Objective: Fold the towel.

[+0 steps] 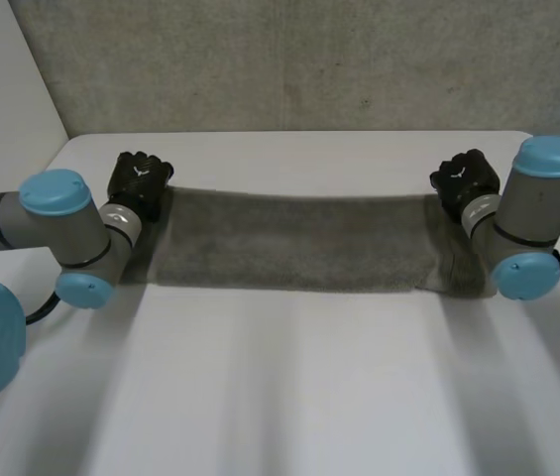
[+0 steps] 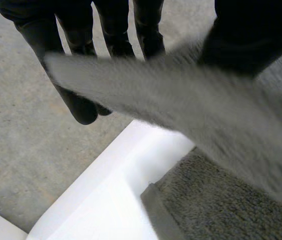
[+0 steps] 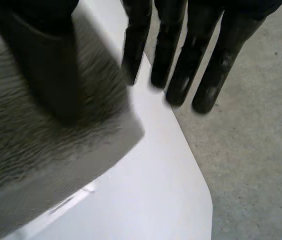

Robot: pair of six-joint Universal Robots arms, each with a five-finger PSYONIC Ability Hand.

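Centrally, across the upper middle of the head view, a grey rectangular terry-cloth towel [image 1: 294, 243] is seen stretched out as a long band over the far part of the flat white table [image 1: 289, 387], with its two short ends taken up by the hands. At the band's left end, in the upper left of the frame, the robot's black left hand [image 1: 141, 180] is placed on the far corner. In the left wrist view a raised strip of the towel [image 2: 180, 100] is shown running across that hand's fingers [image 2: 83, 110] and under its thumb [image 2: 250, 35], so the cloth is pinched between them, while a lower layer is left lying on the table beyond the fingertips. At the band's right end, in the upper right of the frame, the black right hand [image 1: 466, 178] is set on the other far corner. In the right wrist view the thumb [image 3: 46, 65] is pressed onto the towel's corner, and the straight fingers [image 3: 205, 75] are seen reaching just past the cloth's edge, so the corner is held there too. The grey left arm [image 1: 61, 218] and right arm [image 1: 542, 198] are bent inward at the frame's sides. A grey speckled floor [image 1: 289, 59] is visible beyond the table.
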